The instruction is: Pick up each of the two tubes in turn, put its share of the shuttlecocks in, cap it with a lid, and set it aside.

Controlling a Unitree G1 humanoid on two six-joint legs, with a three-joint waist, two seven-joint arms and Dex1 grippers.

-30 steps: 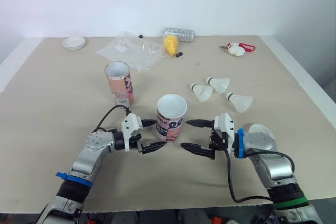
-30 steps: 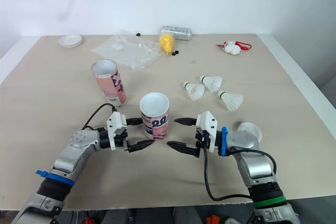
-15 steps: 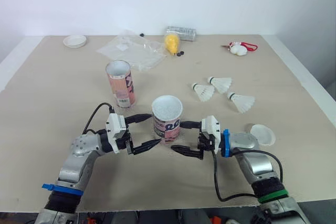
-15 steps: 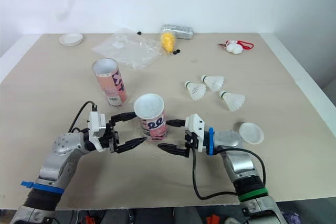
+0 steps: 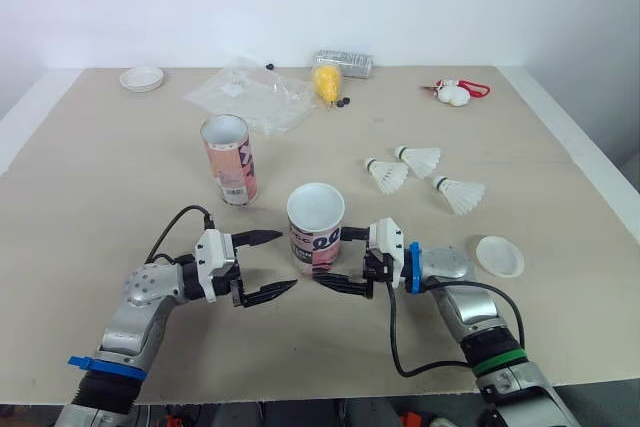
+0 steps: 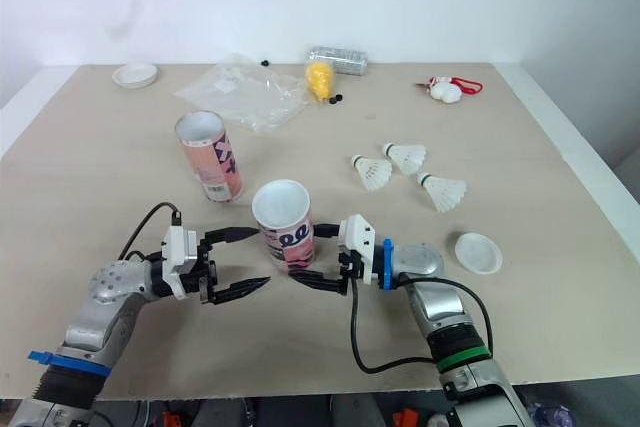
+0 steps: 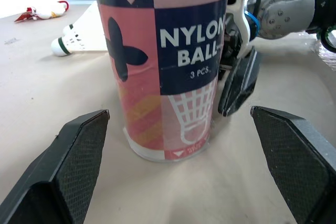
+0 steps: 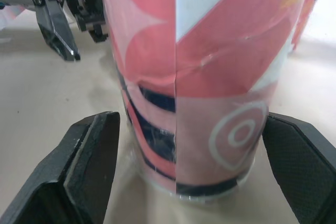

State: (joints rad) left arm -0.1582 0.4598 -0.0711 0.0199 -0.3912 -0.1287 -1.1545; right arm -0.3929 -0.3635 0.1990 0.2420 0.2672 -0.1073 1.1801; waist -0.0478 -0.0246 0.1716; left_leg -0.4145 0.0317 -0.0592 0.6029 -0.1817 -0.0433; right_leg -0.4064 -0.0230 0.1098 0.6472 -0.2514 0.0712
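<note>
Right wrist view: the near tube (image 8: 199, 77) stands upright on the table (image 5: 120, 177), framed by the right tool (image 5: 338, 259), which is spread wide around its base. The left tool (image 5: 283, 260), equally spread, waits just beside the tube and slightly farther off.

Head stereo pair: high, facing forward-down over whole surface (image 5: 100, 177). Wrist cameras: low, very near, facing the same upright tube (image 7: 168, 61) from opposite sides.

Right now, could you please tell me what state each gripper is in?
Left gripper: open, empty, facing the nearer shuttlecock tube.
Right gripper: open, straddling that tube's base.
</note>
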